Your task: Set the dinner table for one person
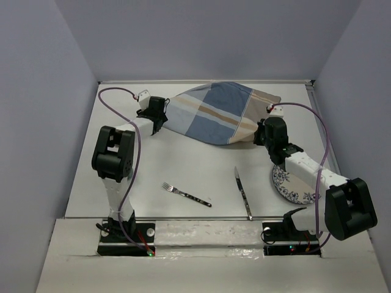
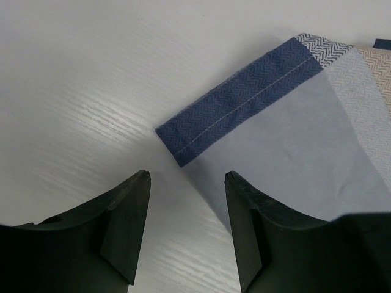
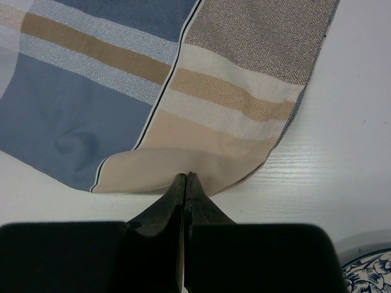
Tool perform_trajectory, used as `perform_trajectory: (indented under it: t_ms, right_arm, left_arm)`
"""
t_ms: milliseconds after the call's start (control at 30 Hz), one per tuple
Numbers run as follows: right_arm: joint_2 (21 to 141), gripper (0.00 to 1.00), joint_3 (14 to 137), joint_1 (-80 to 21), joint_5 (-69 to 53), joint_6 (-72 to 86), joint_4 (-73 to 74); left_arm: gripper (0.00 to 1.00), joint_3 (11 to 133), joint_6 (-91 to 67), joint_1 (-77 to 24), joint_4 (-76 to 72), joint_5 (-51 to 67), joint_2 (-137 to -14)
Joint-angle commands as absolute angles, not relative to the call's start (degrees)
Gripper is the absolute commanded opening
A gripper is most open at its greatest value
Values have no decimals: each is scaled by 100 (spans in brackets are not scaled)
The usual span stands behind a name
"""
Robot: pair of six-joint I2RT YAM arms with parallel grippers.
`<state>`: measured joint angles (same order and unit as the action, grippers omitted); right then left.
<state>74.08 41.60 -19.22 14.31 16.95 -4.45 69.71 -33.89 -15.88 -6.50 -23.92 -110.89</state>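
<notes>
The white dinner table (image 1: 201, 162) carries a blue-and-tan plaid placemat (image 1: 214, 113), spread nearly smooth at the far middle. My left gripper (image 1: 160, 124) is open at the placemat's left corner; in the left wrist view the dark blue hem (image 2: 238, 104) lies just ahead of the open gripper (image 2: 186, 177), and the right finger (image 2: 244, 213) overlaps the cloth edge. My right gripper (image 1: 264, 135) is shut on the placemat's tan edge (image 3: 201, 146), its tips (image 3: 186, 177) pinched together on the raised fold. A fork (image 1: 186, 194), a knife (image 1: 243, 192) and a blue-patterned plate (image 1: 293, 186) lie near the front.
The plate sits under my right forearm and shows at the corner of the right wrist view (image 3: 366, 268). Pale lavender walls (image 1: 43, 122) close in the table on the left, back and right. Purple cables loop from both arms.
</notes>
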Motion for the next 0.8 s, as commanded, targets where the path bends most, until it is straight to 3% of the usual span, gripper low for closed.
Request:
perform_trajectory:
  t_ms: [0,133,267,400,500,533,567,767]
  right_arm:
    - [7418,0,4227,-1960,1178,1732,-782]
    - [7374,0,4219,-1960,1090,1723,-782]
    - [7278,0,4210,-1960,1046,1723,-782]
    - [7216,0,4192,-1960,1037,1723,-782]
    - [7137,0,4192,-1960,1081,1705,-782]
    - [7111,0,4175,-1960,1081,1714,-782]
    - [7093,0,4175,-1960,1072,1705,-782]
    - [6900,0,4297,-1960,1011,1679,-677]
  left_arm:
    - [61,7539,-3235,-1486,-458,-2602,-11354]
    - [60,7865,-3147,-1468,-168,-2479,-11723]
    - [46,7945,-3138,-1450,-167,-2408,-11865]
    - [39,8059,-3050,-1433,-106,-2373,-11953]
    - [19,8051,-3015,-1415,-88,-2347,-12006]
    - [4,8042,-3023,-1380,-97,-2329,-11997]
    - [0,8025,-3023,-1362,-114,-2286,-11980]
    - [0,7621,-2768,-1345,-675,-1925,-11164]
